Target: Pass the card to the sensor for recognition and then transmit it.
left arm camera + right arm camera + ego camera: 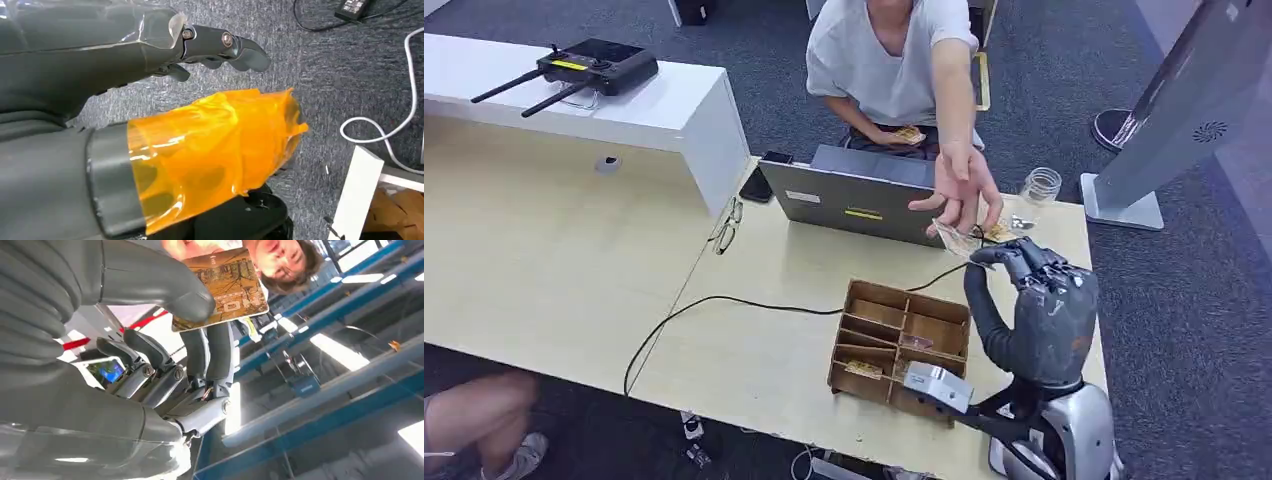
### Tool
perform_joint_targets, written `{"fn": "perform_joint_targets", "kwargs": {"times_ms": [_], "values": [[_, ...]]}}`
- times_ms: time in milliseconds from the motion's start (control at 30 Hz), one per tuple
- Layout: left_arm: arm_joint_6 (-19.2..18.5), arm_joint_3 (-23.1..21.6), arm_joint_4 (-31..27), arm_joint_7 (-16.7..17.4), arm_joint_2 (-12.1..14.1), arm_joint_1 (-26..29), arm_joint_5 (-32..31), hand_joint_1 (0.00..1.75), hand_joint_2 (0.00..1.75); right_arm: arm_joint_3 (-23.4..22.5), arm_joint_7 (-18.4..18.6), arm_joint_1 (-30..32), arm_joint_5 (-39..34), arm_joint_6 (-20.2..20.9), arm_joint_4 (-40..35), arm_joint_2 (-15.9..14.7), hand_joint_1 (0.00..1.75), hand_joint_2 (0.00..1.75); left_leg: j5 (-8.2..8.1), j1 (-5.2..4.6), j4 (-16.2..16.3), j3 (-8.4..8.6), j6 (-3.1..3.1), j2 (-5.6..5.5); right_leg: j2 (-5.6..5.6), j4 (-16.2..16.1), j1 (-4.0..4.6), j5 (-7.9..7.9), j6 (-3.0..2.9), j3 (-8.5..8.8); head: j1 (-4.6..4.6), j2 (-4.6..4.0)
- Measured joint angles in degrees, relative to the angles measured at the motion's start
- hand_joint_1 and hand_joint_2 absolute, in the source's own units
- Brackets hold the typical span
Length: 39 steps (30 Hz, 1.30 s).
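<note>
Grey carpet all around a light wooden table [544, 270], and the right hand [1034, 300] is up over its far right edge, pinching the card [222, 287] between thumb and fingers. A person's hand [962, 190] touches the card from above, laptop [859, 195] just behind. Left hand [150, 65] hangs over the floor holding nothing, fingers slightly curled.

the right hand [1034, 300] is hemmed in: a person's hand [961, 195] just ahead, laptop [854, 200] and glass jar [1038, 187] beyond, wooden organiser [899, 345] close beside; bare tabletop [554, 270] lies open across the table.
</note>
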Motion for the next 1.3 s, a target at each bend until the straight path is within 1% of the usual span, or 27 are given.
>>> {"fn": "perform_joint_targets", "kwargs": {"times_ms": [233,433,467,500,533,567,733,900,1300], "values": [[0.0,-0.4,0.0,0.5,0.0,-0.6,-0.8,0.00,0.00,0.2,2.0,-3.0,0.2,1.6,6.4,2.3,1.75,1.75,0.01,0.00,0.0,0.00,-0.02,0.00,0.00,0.0,0.00,0.00,0.00,0.00,0.00,0.00],[0.0,-1.0,0.0,0.7,0.1,-0.9,-1.2,0.00,0.00,0.3,2.7,-4.6,0.1,2.0,11.1,3.6,1.75,1.75,0.02,0.00,0.0,0.00,-0.02,0.00,0.00,0.0,0.00,0.00,0.00,0.00,-0.02,0.00],[0.3,-1.0,0.0,0.8,0.1,-1.0,-1.2,0.00,0.00,0.3,2.9,-4.8,0.2,2.2,11.8,3.8,0.98,1.75,0.02,0.00,0.0,0.00,-0.02,0.00,0.00,0.0,0.00,0.00,0.00,0.00,-0.02,0.00],[0.4,-1.0,0.0,0.9,0.1,-1.0,-1.2,0.00,0.00,0.4,3.1,-4.9,0.3,2.4,12.5,3.9,0.98,1.75,0.02,0.00,0.0,0.00,-0.02,0.00,0.00,0.0,0.00,0.00,0.00,0.00,-0.02,0.00],[0.5,-1.1,0.0,1.0,0.1,-1.1,-1.2,0.00,0.00,0.4,3.6,-5.2,0.3,3.3,13.1,3.9,0.00,1.75,0.01,0.00,0.0,0.00,-0.02,0.00,0.00,0.0,0.00,0.00,0.00,0.00,-0.02,0.00],[0.5,-1.1,0.0,1.2,0.1,-1.1,-1.2,0.00,0.00,0.5,4.2,-5.5,0.3,4.5,13.7,3.9,0.00,0.00,0.02,0.00,0.0,0.00,-0.02,0.00,0.00,0.0,0.00,0.00,0.00,0.00,-0.02,0.00],[0.5,-1.2,0.0,1.3,0.2,-1.3,-1.2,0.00,0.00,0.9,6.3,-6.5,-0.7,9.2,16.3,3.9,0.00,0.00,0.02,0.00,0.0,0.00,-0.03,0.00,0.00,0.0,0.00,0.01,-0.01,0.00,-0.02,0.00],[0.5,-1.2,0.0,1.3,0.3,-1.3,-1.2,0.00,0.00,1.6,6.3,-6.6,-1.0,10.1,17.5,3.9,0.00,0.00,0.02,0.00,0.0,0.00,-0.03,-0.01,0.00,0.0,0.00,0.01,-0.01,-0.01,-0.02,0.00],[0.9,-1.2,0.0,1.3,0.5,-1.2,-0.9,0.00,0.00,2.3,6.1,-6.5,-2.9,9.9,16.9,3.9,0.00,0.00,0.02,0.00,0.0,0.00,-0.03,0.00,0.00,0.0,0.00,0.01,-0.01,-0.01,-0.02,0.00]]}}
